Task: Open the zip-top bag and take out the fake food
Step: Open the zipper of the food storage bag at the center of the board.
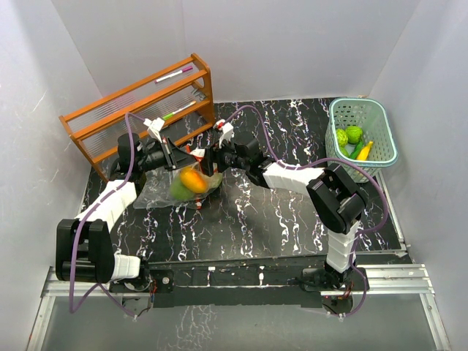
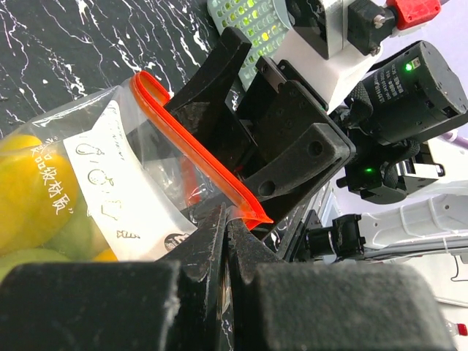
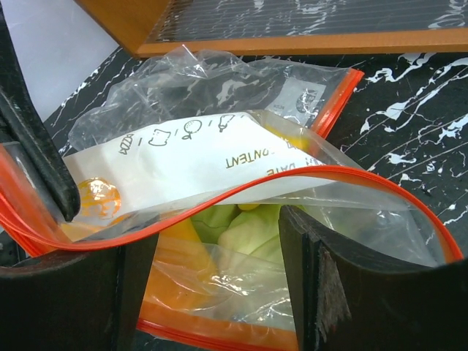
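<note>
Where the white label (image 3: 197, 157) on the bag (image 3: 219, 88) faces the right wrist camera, one word reads clearly, upside down: CONTENT. A fragment that looks like DATE sits beside it, and a row of small doodle icons runs along the edge. In the left wrist view, white characters show over a yellow piece inside the bag, but I cannot read them.

The left gripper (image 2: 227, 219) is clamped tight on the bag's rim, just by the end of the orange zip strip (image 3: 241, 191). The right gripper (image 3: 219, 241) has its jaws standing well apart, and the strip curves across the gap between them. I cannot tell whether either finger presses on the plastic.

There are two bags, one lying under the other, left of centre on the bench (image 1: 278, 212) where the two arms meet. The upper one's mouth gapes toward the right wrist camera. The food (image 1: 191, 179) is inside it — an orange-yellow piece and a green one from above. Closer in there is a pale-green lump (image 3: 241, 227) and a small orange ball (image 3: 99, 199).

One basket (image 1: 358, 110) stands at the far right corner. It holds two round green pieces (image 1: 355, 133) and one banana (image 1: 365, 151).

One wooden rack (image 1: 110, 110) stands at the rear left and carries two pens (image 1: 173, 74), one pink and one green.
</note>
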`<state>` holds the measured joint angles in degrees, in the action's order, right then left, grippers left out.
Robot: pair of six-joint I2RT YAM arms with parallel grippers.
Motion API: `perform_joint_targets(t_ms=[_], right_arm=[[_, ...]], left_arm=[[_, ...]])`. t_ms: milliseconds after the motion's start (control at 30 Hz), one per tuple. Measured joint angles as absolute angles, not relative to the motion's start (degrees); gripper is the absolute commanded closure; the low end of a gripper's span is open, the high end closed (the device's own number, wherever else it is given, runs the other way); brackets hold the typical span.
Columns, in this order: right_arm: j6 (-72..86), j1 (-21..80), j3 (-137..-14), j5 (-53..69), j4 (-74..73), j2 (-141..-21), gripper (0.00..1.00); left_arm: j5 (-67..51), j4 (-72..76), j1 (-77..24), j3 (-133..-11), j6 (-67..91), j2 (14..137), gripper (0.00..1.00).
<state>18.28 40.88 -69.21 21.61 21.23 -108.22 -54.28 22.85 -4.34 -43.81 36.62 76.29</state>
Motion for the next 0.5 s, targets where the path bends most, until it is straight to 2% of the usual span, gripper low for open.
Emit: perform_joint_targets(t_ms=[200, 500], right_arm=[[18.09, 40.86, -69.21, 22.57, 21.41, -108.22, 0.15], [16.10, 40.88, -69.21, 22.33, 20.14, -108.14, 0.17]], left_arm=[[-54.35, 22.28, -4.34, -43.81, 36.34, 76.27, 1.00], [-54.41, 21.26, -4.34, -43.81, 35.68, 76.05, 1.00]])
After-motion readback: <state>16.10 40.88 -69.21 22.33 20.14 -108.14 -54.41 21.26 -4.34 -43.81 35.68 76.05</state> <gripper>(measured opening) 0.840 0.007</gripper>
